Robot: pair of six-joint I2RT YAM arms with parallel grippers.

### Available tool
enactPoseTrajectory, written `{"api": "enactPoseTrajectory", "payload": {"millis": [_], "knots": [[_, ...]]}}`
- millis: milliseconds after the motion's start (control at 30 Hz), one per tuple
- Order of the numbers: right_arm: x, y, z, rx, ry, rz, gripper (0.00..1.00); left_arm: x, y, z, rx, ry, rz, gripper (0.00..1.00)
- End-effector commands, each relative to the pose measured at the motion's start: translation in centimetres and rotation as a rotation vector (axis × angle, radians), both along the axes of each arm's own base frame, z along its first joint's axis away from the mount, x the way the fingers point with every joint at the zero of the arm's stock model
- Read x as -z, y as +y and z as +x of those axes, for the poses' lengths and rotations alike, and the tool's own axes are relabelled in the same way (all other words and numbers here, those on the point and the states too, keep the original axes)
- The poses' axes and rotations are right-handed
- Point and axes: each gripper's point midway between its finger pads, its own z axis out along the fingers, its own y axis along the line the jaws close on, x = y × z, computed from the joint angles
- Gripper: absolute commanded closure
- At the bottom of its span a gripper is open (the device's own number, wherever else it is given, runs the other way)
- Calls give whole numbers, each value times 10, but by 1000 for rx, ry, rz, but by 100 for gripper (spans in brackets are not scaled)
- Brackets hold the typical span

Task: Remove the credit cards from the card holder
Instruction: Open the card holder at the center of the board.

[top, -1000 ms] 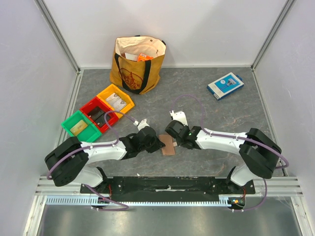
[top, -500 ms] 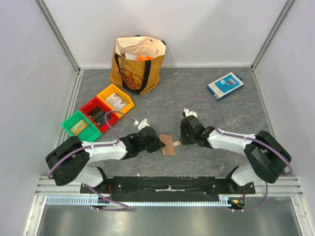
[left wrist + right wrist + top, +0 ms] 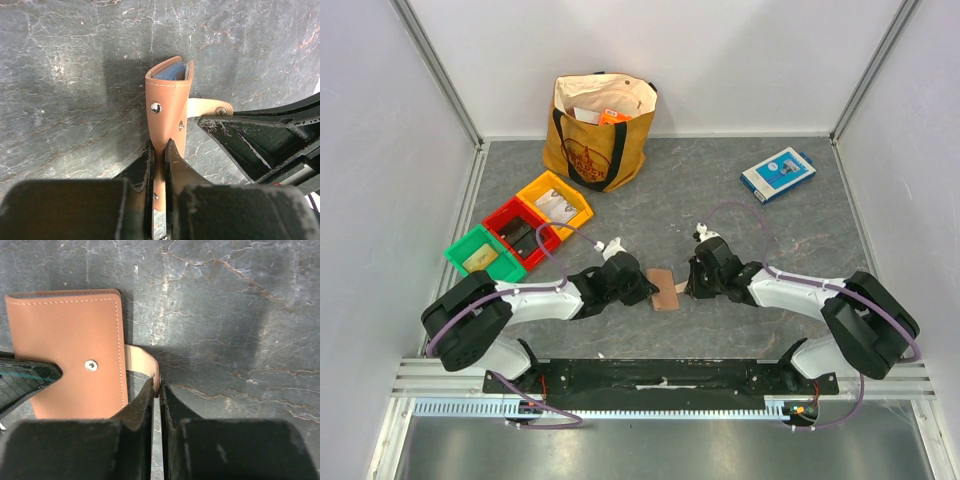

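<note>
Where the card holder is: the card holder (image 3: 167, 107) sits mid-table (image 3: 720, 200), right between the two arms, folded, no card out yet.
Left gripper: the left gripper (image 3: 160, 150) has its jaws squeezed onto the near edge of the leather. Looks like the anchor, so the thing doesn't slide when the other side tugs.
Right gripper: the right gripper (image 3: 156, 387) has its jaws pressed together on the end of the snap tab (image 3: 137, 360), which sticks out from the wallet's side.
Why this setup: one arm holds, one arm pulls. Grabbing the tab is the obvious way to peel the flap open, imo.
Snap: the tab looks already off its stud, since the stud shows bare on the outer face.
Inside: a sliver of blue-grey lining (image 3: 172, 70) shows at the far end where it gapes a bit. Can't make out the credit cards from here.
Progress guess: early, opening stage only.
Watch out: the tab is thin, so it could slip free if pulled hard.
</note>
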Motion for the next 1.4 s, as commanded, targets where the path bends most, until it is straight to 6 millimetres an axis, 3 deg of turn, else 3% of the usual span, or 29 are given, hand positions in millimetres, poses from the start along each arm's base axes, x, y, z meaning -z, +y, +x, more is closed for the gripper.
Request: {"api": "enactPoseTrajectory", "payload": {"millis": [0,33,167,233,267,367,433,567,700,967,1367], "knots": [[-3,-5,2,17,-12,13,96,23,26,7,-12,-9,146,86],[-2,-6,2,19,-12,10,100,22,26,8,-7,-15,151,83],[-7,-8,7,26,-28,18,100,18,31,12,7,-42,193,69],[-8,-10,9,33,-33,19,100,19,36,10,14,-40,231,52],[-11,-10,10,34,-39,24,100,18,38,10,18,-42,254,38],[-15,-10,11,35,-43,40,100,10,47,12,40,-70,315,22],[-17,-10,12,40,-45,48,100,-2,46,13,73,-107,342,18],[-19,-9,12,37,-45,58,100,-26,41,10,147,-193,440,16],[-19,-9,13,39,-46,59,100,-39,15,5,250,-281,542,15],[-15,-10,11,38,-30,59,100,-31,-24,-5,400,-403,750,8],[-12,-11,11,42,-9,81,100,-16,-43,-9,485,-417,785,7]]}}
